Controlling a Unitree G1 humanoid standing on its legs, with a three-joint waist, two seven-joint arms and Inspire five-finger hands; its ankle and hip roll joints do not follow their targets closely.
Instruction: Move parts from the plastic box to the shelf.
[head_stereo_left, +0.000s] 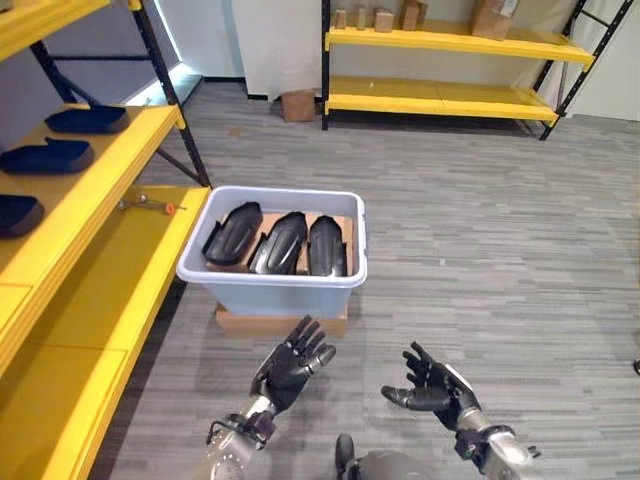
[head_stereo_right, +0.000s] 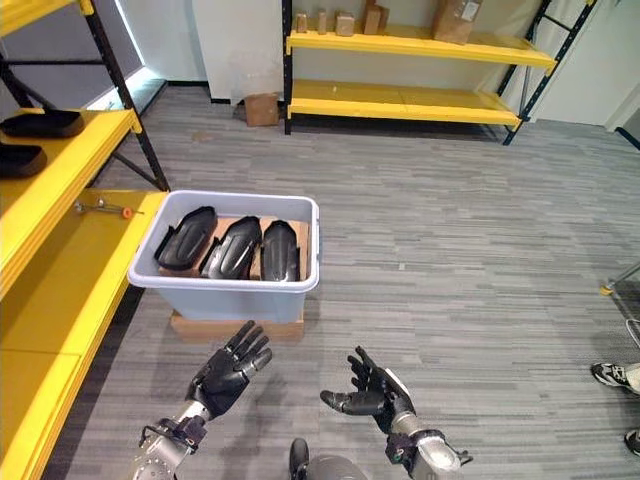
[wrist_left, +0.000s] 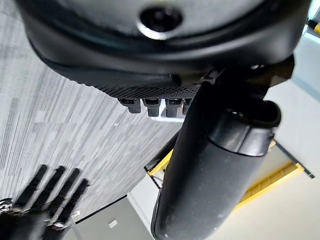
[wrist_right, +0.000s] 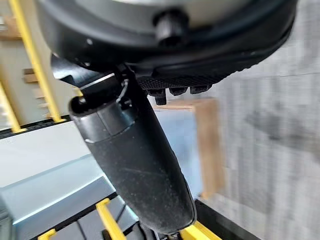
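Left eye view | grey plastic box (head_stereo_left: 275, 285): three glossy black curved parts (head_stereo_left: 279, 243) | left hand (head_stereo_left: 293, 364), right hand (head_stereo_left: 433, 388) spread, empty

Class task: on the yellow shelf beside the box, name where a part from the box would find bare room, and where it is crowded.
The lower board of the yellow shelf lies bare from the small tool toward the camera. The board above is crowded with three dark parts in a row. The plastic box holds three parts side by side.

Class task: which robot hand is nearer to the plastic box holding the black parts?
Left. The left robot hand hovers open just in front of the plastic box; the right robot hand is open, farther back and off to its right.
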